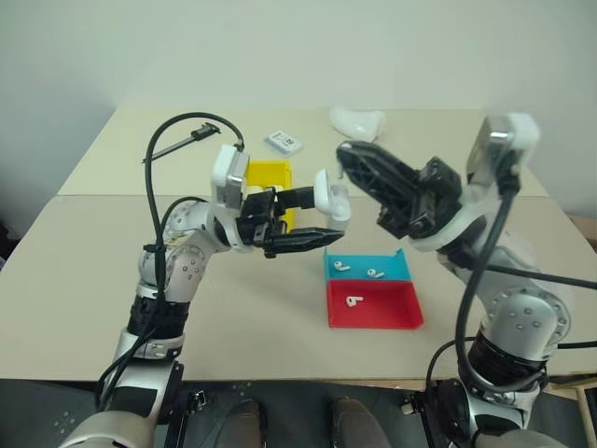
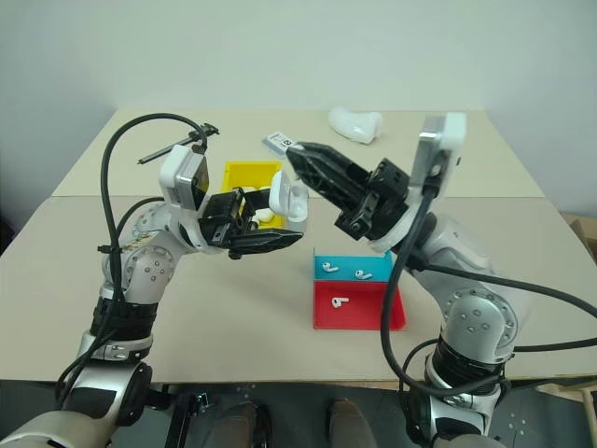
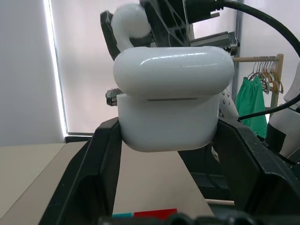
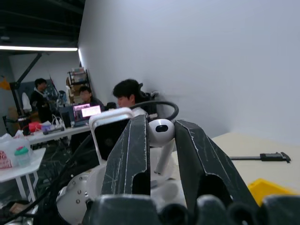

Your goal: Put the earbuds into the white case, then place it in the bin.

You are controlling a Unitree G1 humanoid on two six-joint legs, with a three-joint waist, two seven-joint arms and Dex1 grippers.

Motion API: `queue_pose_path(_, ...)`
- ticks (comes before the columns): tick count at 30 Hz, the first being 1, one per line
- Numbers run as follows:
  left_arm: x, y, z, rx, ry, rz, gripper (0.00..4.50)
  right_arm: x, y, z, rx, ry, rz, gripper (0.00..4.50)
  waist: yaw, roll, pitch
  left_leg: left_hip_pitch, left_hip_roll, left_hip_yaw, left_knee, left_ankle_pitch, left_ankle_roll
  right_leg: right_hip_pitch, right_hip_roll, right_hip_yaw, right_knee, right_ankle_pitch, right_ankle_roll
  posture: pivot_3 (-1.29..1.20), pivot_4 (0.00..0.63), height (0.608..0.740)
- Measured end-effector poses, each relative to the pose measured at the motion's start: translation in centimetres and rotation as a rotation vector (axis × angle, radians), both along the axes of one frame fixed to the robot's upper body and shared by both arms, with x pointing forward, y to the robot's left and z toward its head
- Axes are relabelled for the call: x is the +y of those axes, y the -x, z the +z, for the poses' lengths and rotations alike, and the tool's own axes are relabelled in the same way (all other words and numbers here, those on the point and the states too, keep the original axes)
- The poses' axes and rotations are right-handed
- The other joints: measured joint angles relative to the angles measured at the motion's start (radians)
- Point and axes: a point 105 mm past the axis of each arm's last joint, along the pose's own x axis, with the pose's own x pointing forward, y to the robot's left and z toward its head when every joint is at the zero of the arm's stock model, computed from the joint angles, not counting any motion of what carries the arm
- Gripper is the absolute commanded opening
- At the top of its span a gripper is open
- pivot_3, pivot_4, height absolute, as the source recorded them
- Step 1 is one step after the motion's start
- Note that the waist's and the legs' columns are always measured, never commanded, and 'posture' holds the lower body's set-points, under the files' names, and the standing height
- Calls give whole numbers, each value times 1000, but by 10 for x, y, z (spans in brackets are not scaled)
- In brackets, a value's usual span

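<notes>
Left end effector (image 1: 322, 219): raised above the middle of the surface (image 1: 84, 289), fingers clamped on the case (image 1: 331, 194). Case lid stands open in the eye views; in the left wrist view the case (image 3: 171, 101) sits between the two black fingers (image 3: 93, 173), body gripped at both sides.

Right end effector (image 1: 347, 159): raised, tips just beside the case from the far right, fingers pinching one earbud (image 4: 161, 136). In the right wrist view the bud's round head sits between the fingertips, stalk hanging down the gap. The left wrist view shows the same bud (image 3: 131, 23) just above the case lid; whether it touches the case cannot be told.

Bin (image 1: 269, 177): yellow, toward the far edge, left of centre, partly behind the left end effector; something white lies in it, not identifiable.

Teal tray (image 1: 396, 271): toward the near edge, right of centre; two earbuds (image 1: 341, 266) in it, apart from each other.

Red tray (image 1: 392, 313): touching the teal tray on its near side; one earbud (image 1: 354, 301) in it.

Small card (image 1: 284, 142): flat, near the far edge, beyond the bin.

Lumpy white object (image 1: 357, 121): at the far edge, right of the card.
</notes>
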Motion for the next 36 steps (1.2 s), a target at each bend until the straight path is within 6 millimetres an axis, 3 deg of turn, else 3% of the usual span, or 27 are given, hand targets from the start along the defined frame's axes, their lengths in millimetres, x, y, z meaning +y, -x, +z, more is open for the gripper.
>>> queue_pose_path(15,0,-1,0,-3,-6,10,2733,-1,-2,-6,-90,83,-68,617,0,0,0,0,0,0,0,0,0,0,0,0,0,0,0,0,150,740)
queue_pose_path(27,1,-2,-2,-10,-23,27,2733,-8,-2,-11,-117,122,-74,4478,0,0,0,0,0,0,0,0,0,0,0,0,0,0,0,0,150,740)
queue_pose_path(36,1,-3,-1,-12,-17,34,2733,-12,-5,-11,-91,116,-77,4478,1,0,0,0,0,0,0,0,0,0,0,0,0,0,0,0,150,740)
